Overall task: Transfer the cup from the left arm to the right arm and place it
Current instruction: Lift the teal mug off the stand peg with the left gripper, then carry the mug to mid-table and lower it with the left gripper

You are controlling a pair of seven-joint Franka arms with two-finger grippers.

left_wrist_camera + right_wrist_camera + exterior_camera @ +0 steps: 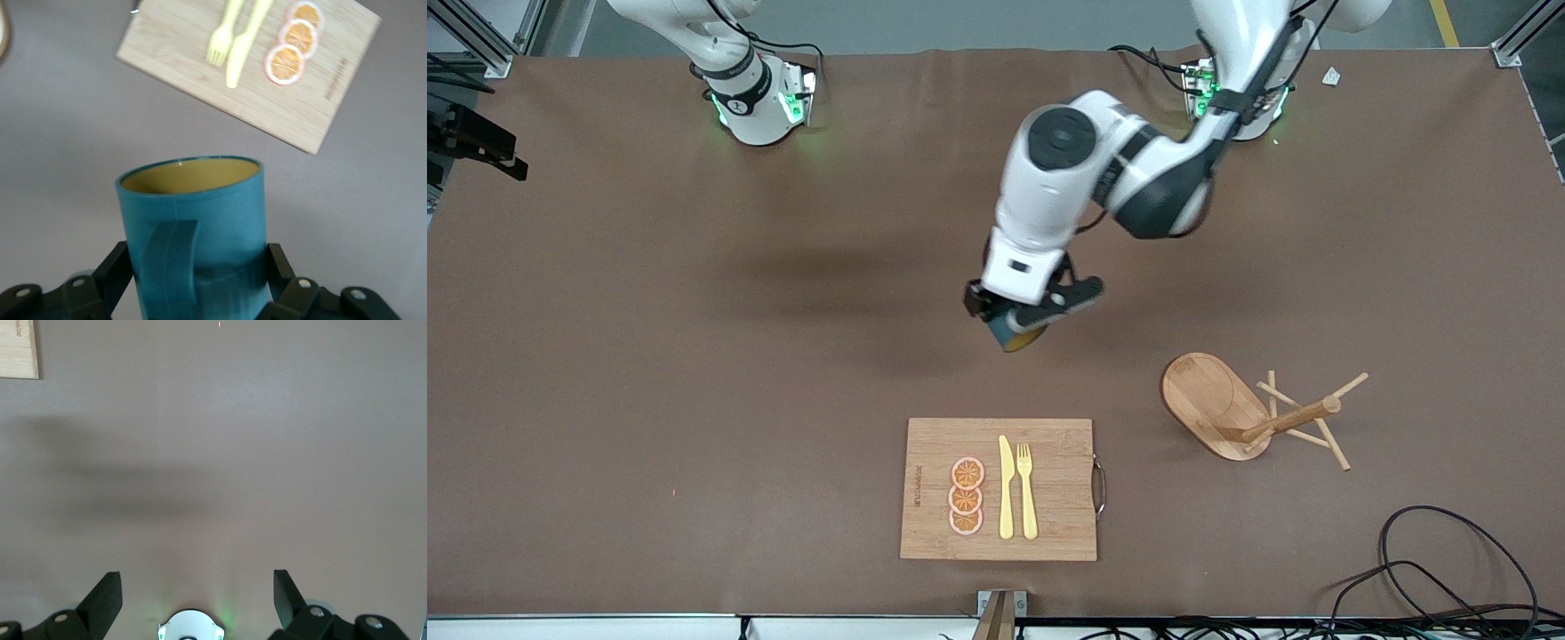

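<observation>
The cup [1014, 338], teal-green with a mustard-yellow inside, hangs in the air over the middle of the table, tilted with its mouth toward the cutting board. My left gripper [1021, 320] is shut on the cup. In the left wrist view the cup [200, 213] fills the space between the black fingers [115, 267], its handle facing the camera, gripped low on its body by my left gripper [198, 265]. My right gripper [197, 585] is open and empty over bare table near its own base [190, 628]; its fingers show at the left edge of the front view, and the right arm waits.
A wooden cutting board [1054, 529] with a yellow knife [1006, 487], a fork [1027, 489] and three orange slices [966, 496] lies near the front edge. A wooden mug rack [1218, 404] stands upright toward the left arm's end. Black cables [1432, 569] lie at that front corner.
</observation>
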